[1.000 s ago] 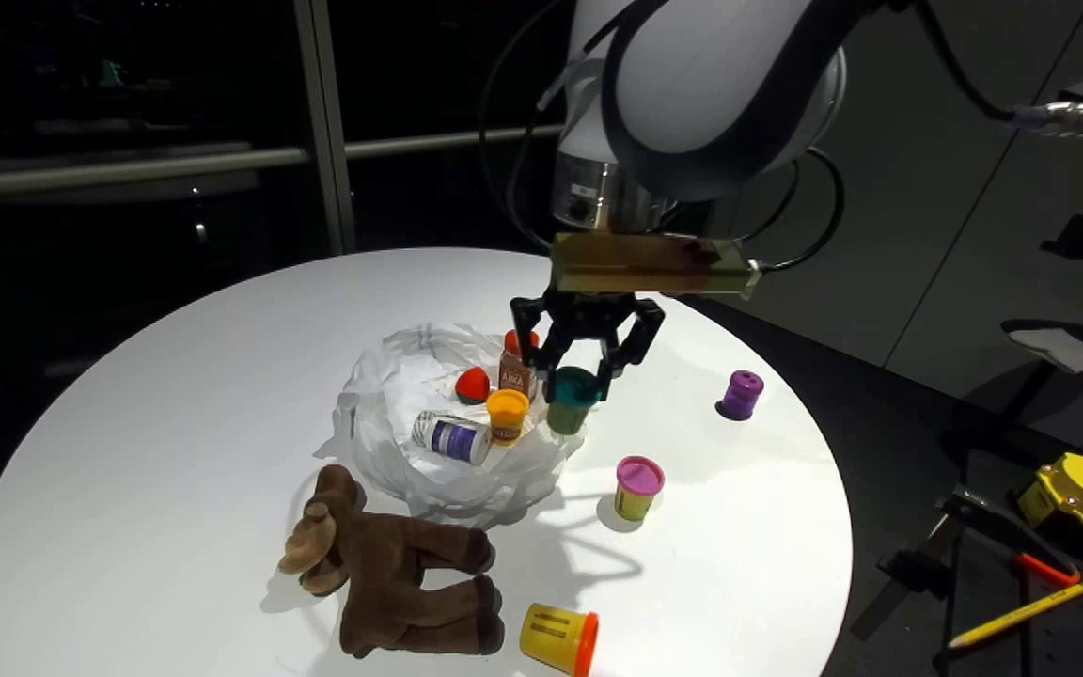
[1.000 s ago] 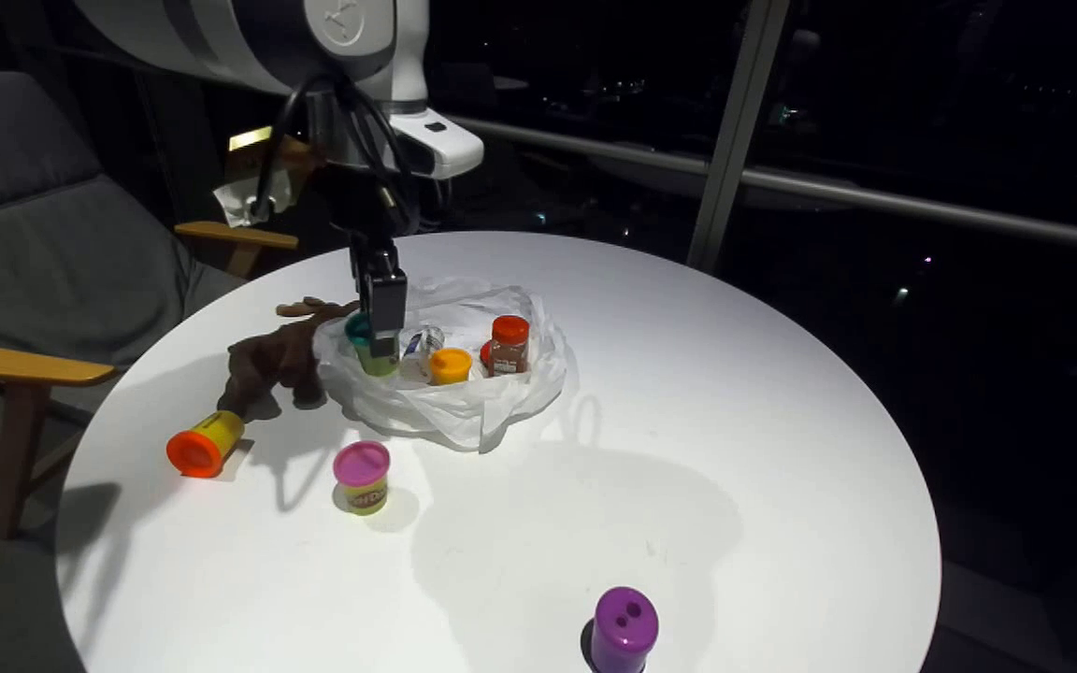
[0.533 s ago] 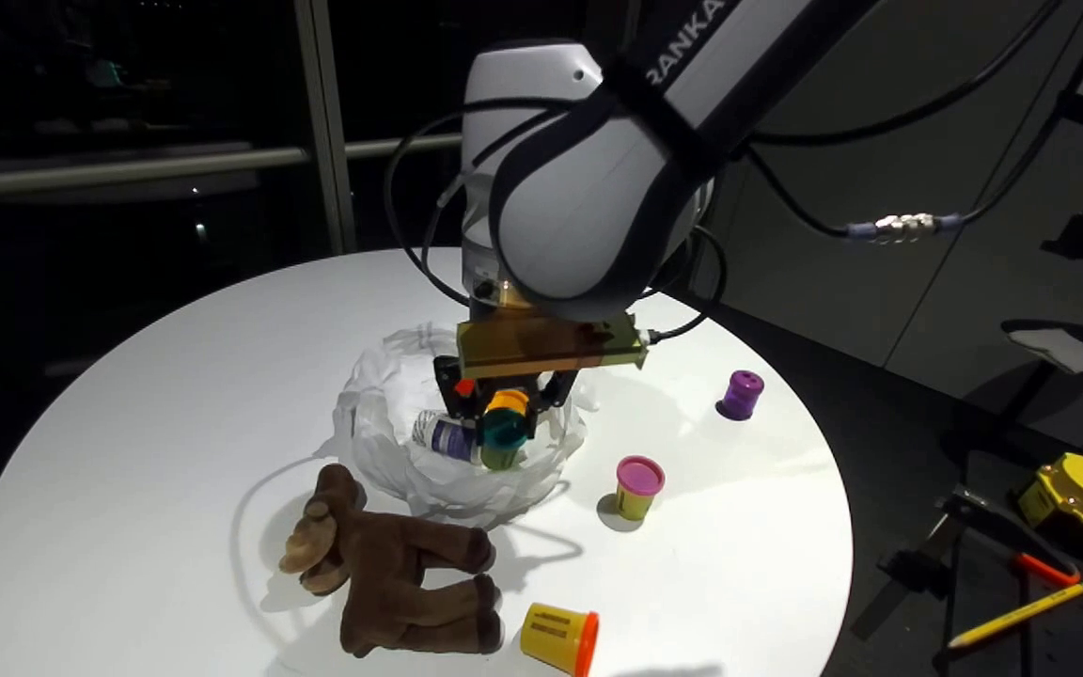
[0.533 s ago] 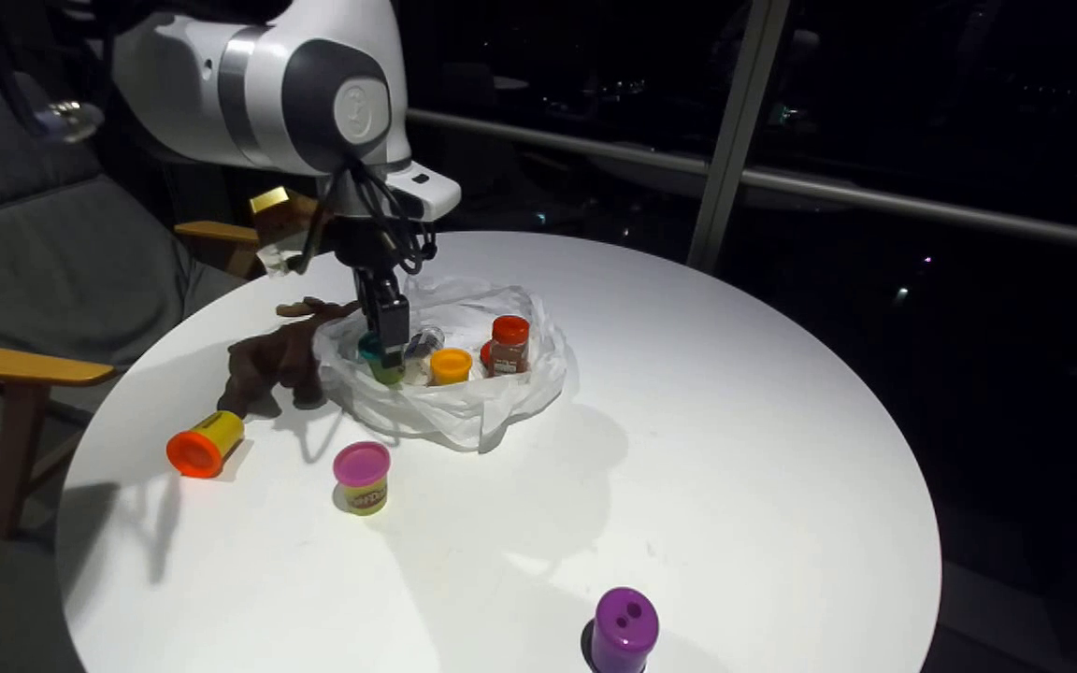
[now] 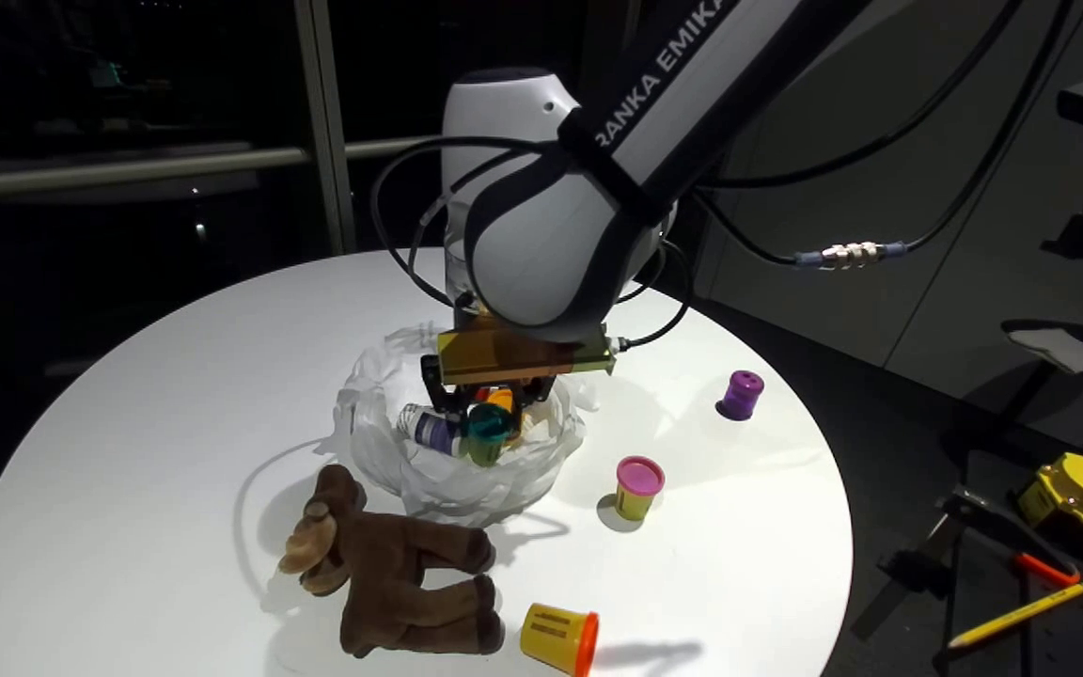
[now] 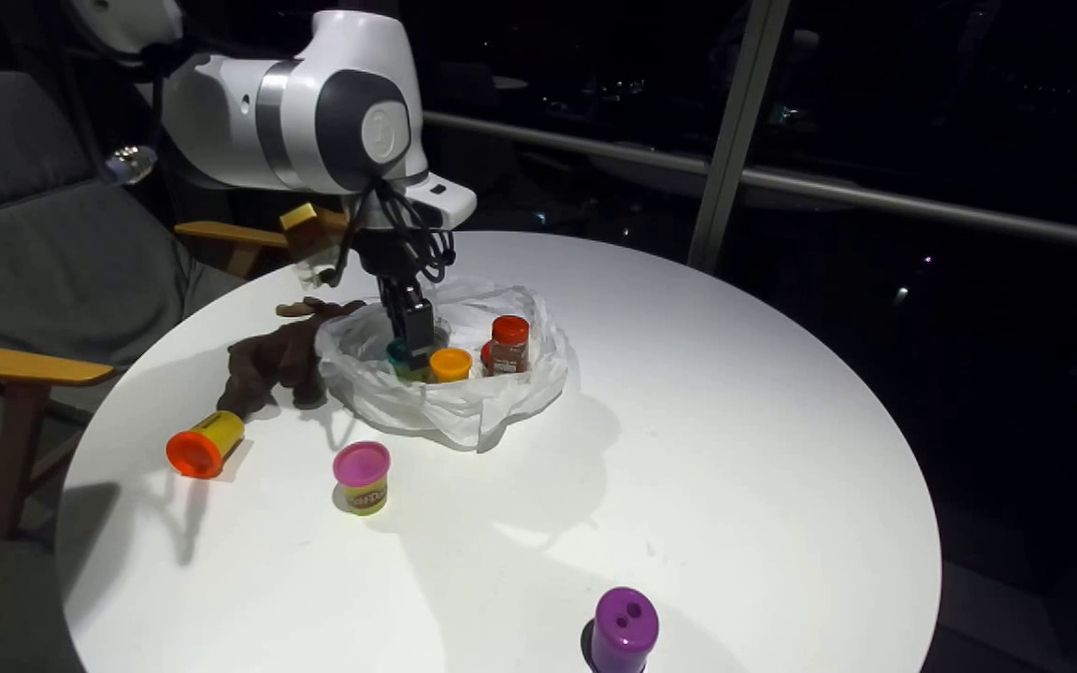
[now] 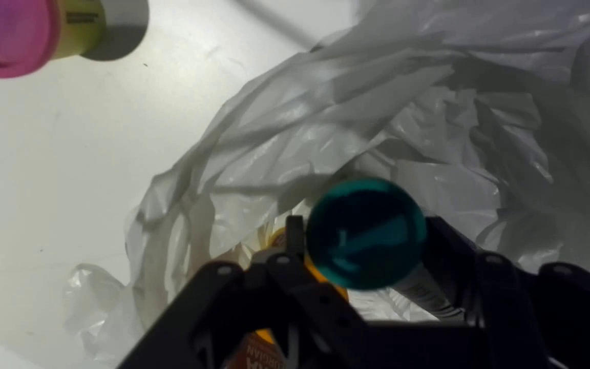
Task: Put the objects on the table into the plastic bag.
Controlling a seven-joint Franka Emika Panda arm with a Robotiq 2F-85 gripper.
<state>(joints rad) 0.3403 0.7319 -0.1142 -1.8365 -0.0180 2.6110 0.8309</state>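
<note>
- Fingers flanked the green cup closely; whether still gripping, I couldn't tell.
- It had just moved from the rim of the plastic bag down inside; delivery looked nearly done.
- Outside the bag waited the brown plush toy, pink-lidded cup, yellow cup and purple bottle.

Crinkly whitish bag open with a teal-lidded tub inside, brown plush flopped beside it, yellow tub tipped over near the worktop edge.
</note>
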